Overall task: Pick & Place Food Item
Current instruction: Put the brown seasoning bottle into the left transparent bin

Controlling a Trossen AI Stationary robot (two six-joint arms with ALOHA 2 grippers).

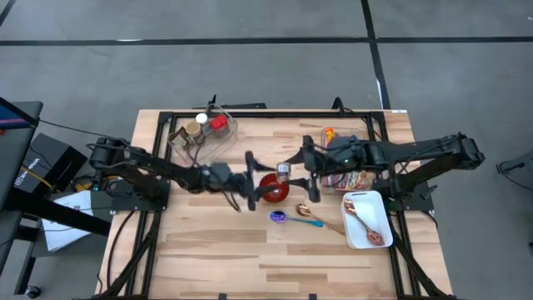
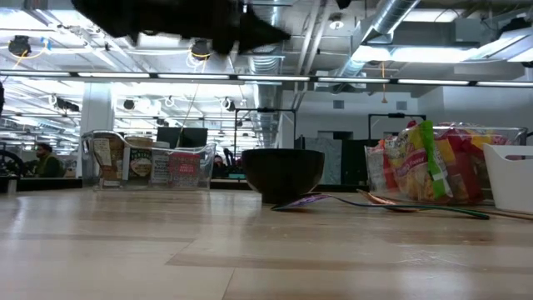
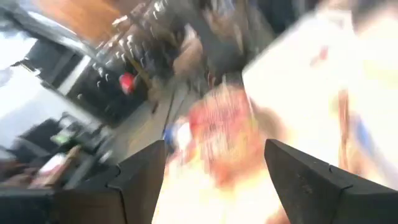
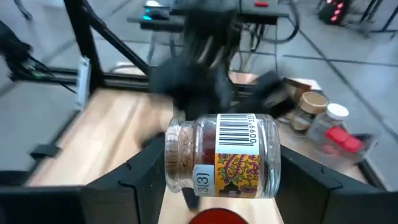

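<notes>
The right hand is clamped on a small glass spice jar, which lies sideways between the two dark fingers with its barcode label facing up and its cork-coloured end toward one side. In the high view this hand sits above the middle of the wooden surface, with the jar at its tip and a red bowl directly beneath and just ahead of it. The rim of the bowl shows right under the jar in the right wrist view.

The left hand hangs close on the other side of the bowl, facing the right hand across it, with its fingers spread apart and nothing between them; its wrist view is smeared.

Near the bowl, toward the right arm's side, a purple spoon with a blue handle lies on the surface, and a copper-coloured spoon lies just beside them. Farther behind the right hand a white tray holds more copper utensils, and a clear bin of snack packets sits beneath the right arm. Behind the left hand, a clear bin holds more jars, one with a red lid.

In the low view the bowl stands on the surface with the spoons lying at its base.
</notes>
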